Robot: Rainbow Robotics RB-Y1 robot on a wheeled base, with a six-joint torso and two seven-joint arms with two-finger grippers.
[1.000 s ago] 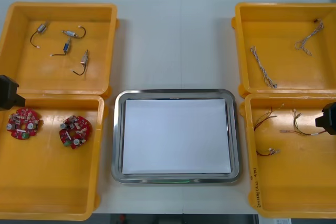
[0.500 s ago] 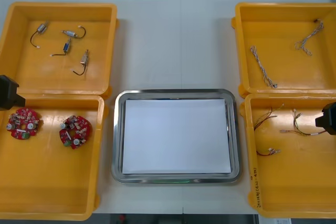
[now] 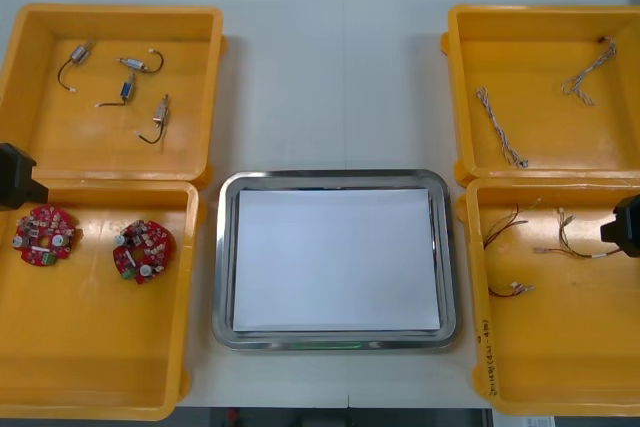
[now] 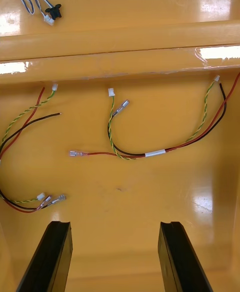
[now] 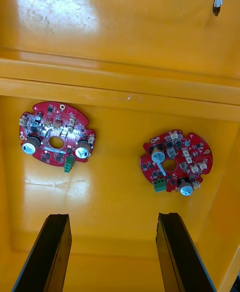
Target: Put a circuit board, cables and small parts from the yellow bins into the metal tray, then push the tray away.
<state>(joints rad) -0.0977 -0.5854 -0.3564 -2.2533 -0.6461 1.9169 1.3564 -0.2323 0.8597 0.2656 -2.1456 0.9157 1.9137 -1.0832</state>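
Observation:
The metal tray (image 3: 225, 247), white inside, lies between the yellow bins. Two round red circuit boards (image 3: 44, 235) (image 3: 143, 250) lie in the near left bin (image 3: 100, 357). My left gripper (image 5: 112, 217) hovers open over that bin, with one board (image 5: 56, 139) beyond its one finger and the other board (image 5: 176, 161) beyond the other. My right gripper (image 4: 114, 224) stands open above the near right bin (image 3: 560, 347), short of the red and yellow cables (image 4: 145, 153). Nothing is between either pair of fingers.
The far left bin (image 3: 30, 137) holds several small metal parts (image 3: 128, 87). The far right bin (image 3: 600, 157) holds twisted blue and white cables (image 3: 500, 127). My left arm (image 3: 15, 177) and right arm (image 3: 625, 225) show at the table's side edges.

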